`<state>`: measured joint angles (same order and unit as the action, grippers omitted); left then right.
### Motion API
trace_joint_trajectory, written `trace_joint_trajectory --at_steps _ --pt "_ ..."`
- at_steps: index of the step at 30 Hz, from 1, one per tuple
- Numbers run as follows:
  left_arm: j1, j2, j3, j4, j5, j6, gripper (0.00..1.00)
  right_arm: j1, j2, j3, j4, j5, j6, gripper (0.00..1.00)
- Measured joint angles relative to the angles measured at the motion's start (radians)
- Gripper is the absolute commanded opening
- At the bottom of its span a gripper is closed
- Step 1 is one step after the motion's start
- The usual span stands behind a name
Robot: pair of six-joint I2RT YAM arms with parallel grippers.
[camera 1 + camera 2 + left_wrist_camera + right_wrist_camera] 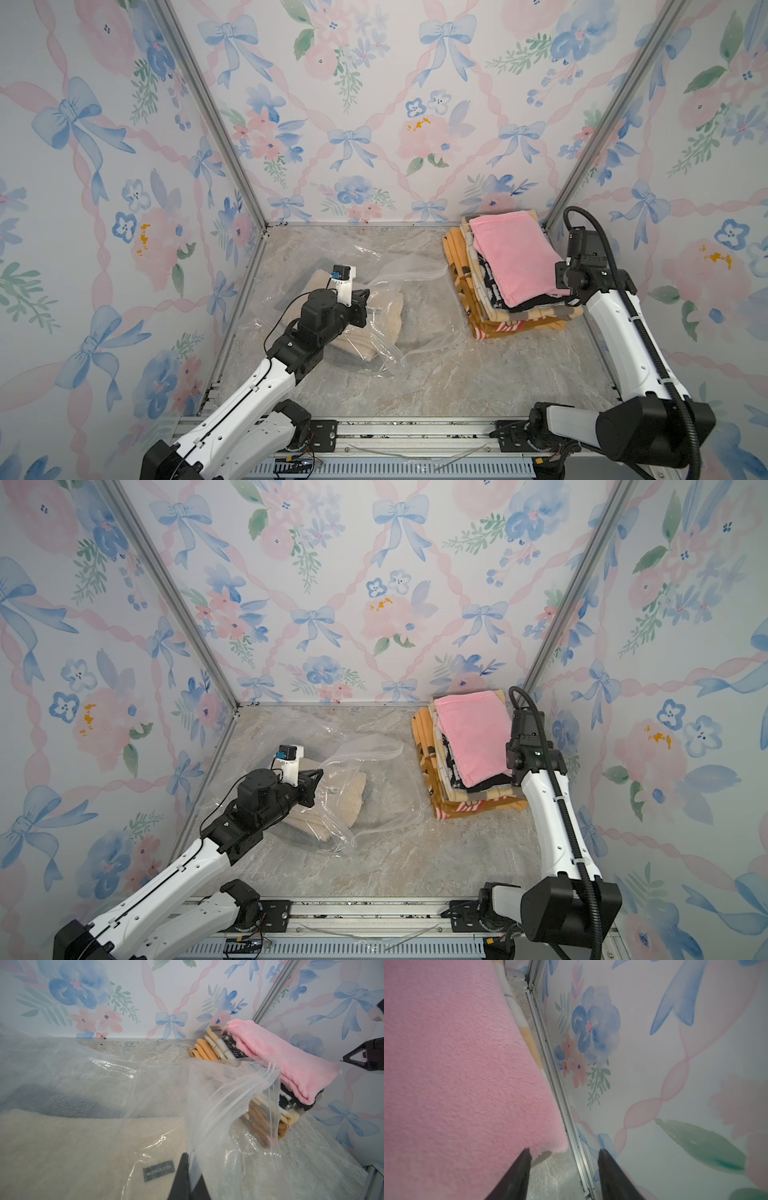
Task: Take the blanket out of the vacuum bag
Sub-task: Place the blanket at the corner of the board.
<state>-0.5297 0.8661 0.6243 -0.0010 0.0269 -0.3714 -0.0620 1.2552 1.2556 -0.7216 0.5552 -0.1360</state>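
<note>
Top views: left pincer (360,297) nipped on the vacuum bag (428,316), right pincer (564,1151) gaping

Standing by the marble bench (436,386), one sees two lots on it. The vacuum bag sprawls over its left half, crumpled and clear. Its length runs roughly from the left edge toward the middle, and its zip edge (409,274) is lifted and turned toward the right side. Hard in the far right corner sits a pile of folded blankets (490,320) with a pink blanket (515,253) on top. Inside the bag lies the beige blanket (386,309), folded under the plastic. In the left wrist view a small dark label (158,1171) on it reads through the film.

The left arm (249,386) reaches low from the near left corner, wrist turned toward the right. Its pincer is closed tight, with a fold of the bag's plastic caught between the fingers and rising from them. The right arm (623,332) stands steeply from the near right corner, wrist bent down at the pile's right side. Its pincer's jaws stand well apart and grip nothing, one fingertip (525,1159) just over the pink blanket's corner.
</note>
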Motion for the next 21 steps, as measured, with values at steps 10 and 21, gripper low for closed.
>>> trace_joint_trajectory --at_steps 10,21 --pt "0.001 0.002 -0.006 0.007 0.001 0.000 0.00 0.336 -0.095 -0.006 -0.046 -0.063 -0.032 0.84" --pt "0.001 -0.010 -0.011 -0.001 -0.001 0.000 0.00 0.431 0.251 -0.014 0.006 -0.007 -0.048 0.81"
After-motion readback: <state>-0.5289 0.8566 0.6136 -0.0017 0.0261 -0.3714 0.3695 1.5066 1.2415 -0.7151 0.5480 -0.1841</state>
